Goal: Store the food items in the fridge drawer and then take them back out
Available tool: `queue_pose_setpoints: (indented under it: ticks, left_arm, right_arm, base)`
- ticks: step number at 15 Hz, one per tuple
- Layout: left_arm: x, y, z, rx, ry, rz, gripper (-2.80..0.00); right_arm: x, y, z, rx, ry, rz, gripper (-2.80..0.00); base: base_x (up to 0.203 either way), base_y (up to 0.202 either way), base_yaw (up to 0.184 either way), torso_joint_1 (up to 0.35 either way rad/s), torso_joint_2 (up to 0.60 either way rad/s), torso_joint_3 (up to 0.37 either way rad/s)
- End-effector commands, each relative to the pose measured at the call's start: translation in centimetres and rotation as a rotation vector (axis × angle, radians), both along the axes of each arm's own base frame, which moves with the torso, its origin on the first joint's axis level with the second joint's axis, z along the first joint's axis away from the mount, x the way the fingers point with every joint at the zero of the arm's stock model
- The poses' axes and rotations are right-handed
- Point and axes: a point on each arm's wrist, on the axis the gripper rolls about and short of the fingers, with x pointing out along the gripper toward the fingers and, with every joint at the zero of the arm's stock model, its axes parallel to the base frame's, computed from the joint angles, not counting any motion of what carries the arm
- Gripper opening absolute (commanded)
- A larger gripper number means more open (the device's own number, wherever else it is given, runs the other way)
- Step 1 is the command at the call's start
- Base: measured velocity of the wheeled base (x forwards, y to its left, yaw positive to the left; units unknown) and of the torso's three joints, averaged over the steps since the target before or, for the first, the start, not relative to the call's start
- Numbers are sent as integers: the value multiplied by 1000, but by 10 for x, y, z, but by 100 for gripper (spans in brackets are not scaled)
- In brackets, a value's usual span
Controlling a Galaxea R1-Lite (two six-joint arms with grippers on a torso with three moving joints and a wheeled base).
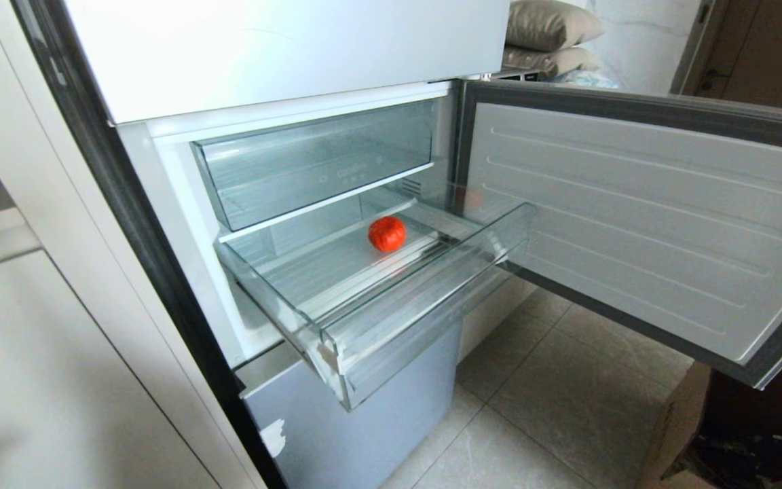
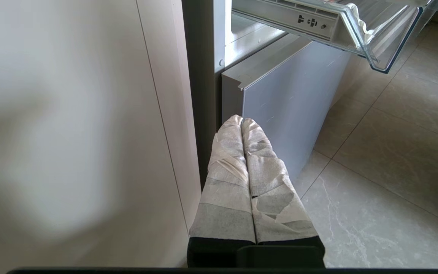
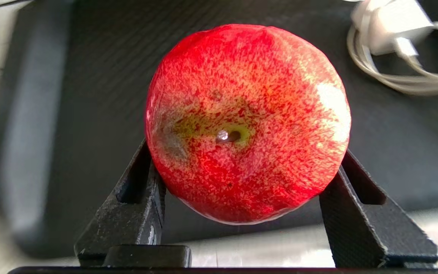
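From the head view you see the clear plastic fridge drawer (image 1: 391, 299) pulled out, an orange-red round fruit (image 1: 387, 233) on its ribbed floor; neither arm shows. Left wrist view: the taped left hand (image 2: 242, 122) is closed, empty, by the grey-blue panel (image 2: 291, 99). Right wrist view: the right hand (image 3: 242, 213) grips a speckled red fruit (image 3: 247, 121), which hides its fingertips.

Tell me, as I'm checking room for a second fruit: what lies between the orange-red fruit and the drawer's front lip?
The head view shows only bare ribbed floor of the fridge drawer between the orange-red fruit and the front lip.
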Motion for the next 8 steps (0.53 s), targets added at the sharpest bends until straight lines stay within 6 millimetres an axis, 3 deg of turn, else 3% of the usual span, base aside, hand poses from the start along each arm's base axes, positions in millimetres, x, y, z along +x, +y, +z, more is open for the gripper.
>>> queue_pose_setpoints:
  ticks: [1,3,4,8]
  left_arm:
    - [0,0,0,0,0,0,-280]
    - [0,0,0,0,0,0,-280]
    - [0,0,0,0,0,0,-280]
    - [0,0,0,0,0,0,-280]
  right_arm:
    - [12,-20,-34,46,24,3,-280]
    - [15,-24,-39,54,22,15,-280]
    - [16,-26,-43,58,22,17,0]
    - [15,-25,-31,50,-13,10,0]
  base:
    - [0,0,0,0,0,0]
    - [0,0,0,0,0,0]
    - [0,0,0,0,0,0]
    - [0,0,0,0,0,0]
